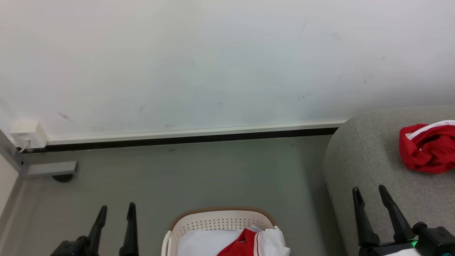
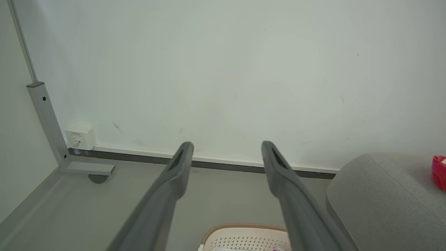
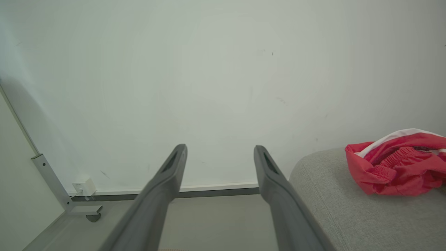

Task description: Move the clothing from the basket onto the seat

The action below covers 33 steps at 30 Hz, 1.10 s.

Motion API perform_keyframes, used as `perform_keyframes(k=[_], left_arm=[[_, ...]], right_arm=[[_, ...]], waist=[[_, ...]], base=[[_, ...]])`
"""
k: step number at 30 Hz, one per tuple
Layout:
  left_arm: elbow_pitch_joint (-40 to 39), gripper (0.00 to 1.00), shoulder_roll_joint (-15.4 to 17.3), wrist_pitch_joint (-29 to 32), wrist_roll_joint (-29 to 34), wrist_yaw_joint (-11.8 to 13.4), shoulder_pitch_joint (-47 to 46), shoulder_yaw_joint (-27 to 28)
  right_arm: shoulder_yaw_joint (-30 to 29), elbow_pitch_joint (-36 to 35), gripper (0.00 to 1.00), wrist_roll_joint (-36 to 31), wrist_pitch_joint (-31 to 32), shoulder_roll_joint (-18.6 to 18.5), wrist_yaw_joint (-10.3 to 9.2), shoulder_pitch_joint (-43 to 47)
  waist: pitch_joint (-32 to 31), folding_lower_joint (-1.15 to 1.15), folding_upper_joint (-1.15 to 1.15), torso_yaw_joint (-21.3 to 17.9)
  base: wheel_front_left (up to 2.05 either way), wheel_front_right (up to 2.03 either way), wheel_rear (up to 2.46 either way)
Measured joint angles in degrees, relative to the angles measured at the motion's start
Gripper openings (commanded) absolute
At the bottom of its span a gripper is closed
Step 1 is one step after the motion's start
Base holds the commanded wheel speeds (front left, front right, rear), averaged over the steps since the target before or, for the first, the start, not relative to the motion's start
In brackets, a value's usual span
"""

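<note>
Hanging wide open and empty: left tool [image 1: 118, 205], right tool [image 1: 369, 187]. Red clothing [image 1: 426, 149] sits near the seat's [image 1: 366, 149] rounded corner, more in the basket [image 1: 220, 210].

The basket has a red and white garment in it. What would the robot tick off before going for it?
1. The left claw is open and empty: ok.
2. The right claw is open and empty: ok.
3. The striped garment in the basket is fully in sight: not ok, the head view's lower edge cuts it off.
4. The seat has bare room beside the red garment lying on it: ok.
5. No more clothing hides under the white pad in the basket: cannot tell.
</note>
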Motion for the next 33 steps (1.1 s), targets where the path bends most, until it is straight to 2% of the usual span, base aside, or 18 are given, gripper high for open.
perform_keyframes(k=[13, 21, 33], left_arm=[[1.22, 1.0, -1.93, 0.0, 2.49, -2.21, -0.14, 1.6], [2.54, 1.0, -2.38, 0.13, 2.91, -3.31, -2.26, 0.29], [6.55, 1.0, -1.48, 4.55, 4.02, -5.45, -10.01, -2.99]], right_arm=[[0.12, 0.11, 1.0, 0.32, 0.67, -0.02, 0.0, -0.52], [0.23, -0.23, 1.0, 0.32, 1.71, -2.26, 0.0, -1.03], [-0.33, 0.07, 1.0, 1.19, 0.47, -3.18, 0.0, -5.5]], waist=[[0.46, 0.0, 0.0, -1.32], [1.9, 0.0, 0.0, -3.47], [8.87, 0.01, 0.0, -7.93]], base=[[0.0, 0.0, 0.0], [0.0, 0.0, 0.0], [0.0, 0.0, 0.0]])
